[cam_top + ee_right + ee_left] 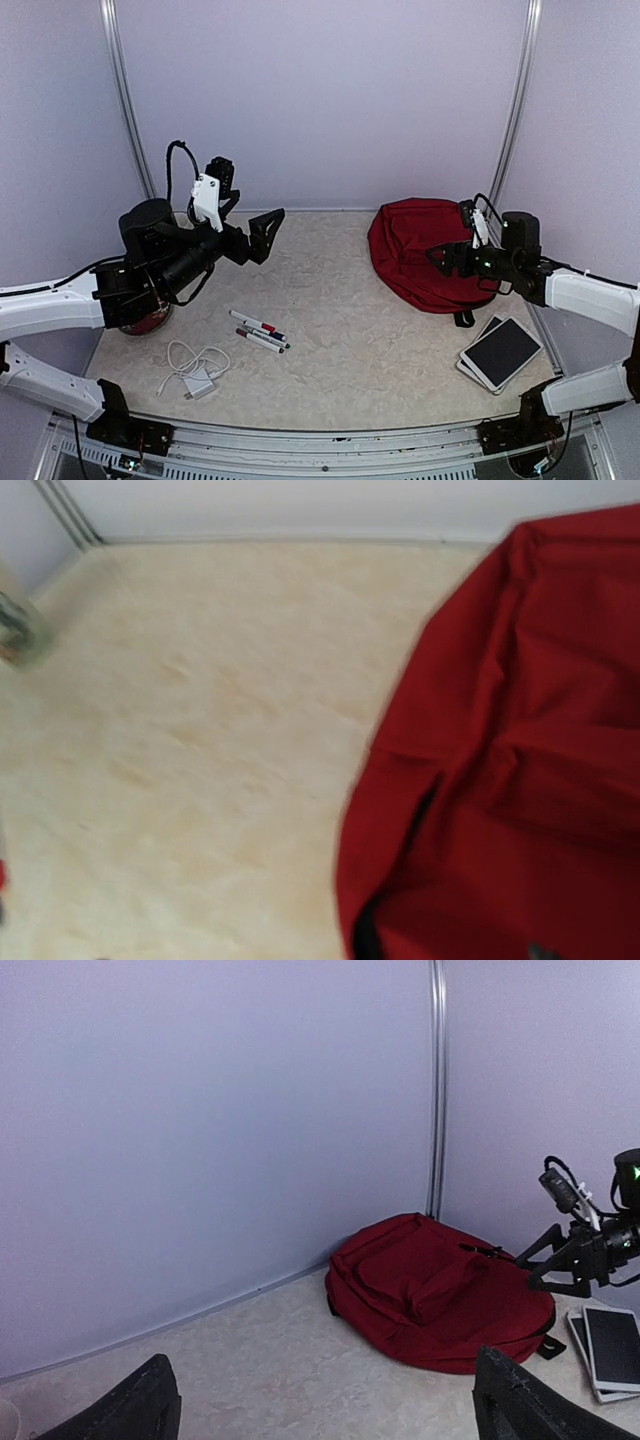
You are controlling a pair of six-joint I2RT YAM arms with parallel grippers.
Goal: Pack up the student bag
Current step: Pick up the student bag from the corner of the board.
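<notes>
Dark-red fabric: the student bag [412, 240], flat on the far right of the pale tabletop [340, 320], close to the back wall, front pocket up. Right jaws low over the bag's near left edge, parted, grasping nothing; contact with the fabric impossible to tell. Left jaws raised over the far left of the tabletop, spread wide, empty, aimed across toward the bag and well apart from it. Near left of centre: a few markers [260, 333] side by side, and nearer still a coiled white cable [190, 357] with its white charger [202, 385]. Near right, just beside the bag: two stacked tablets [500, 353], top screen dark.
</notes>
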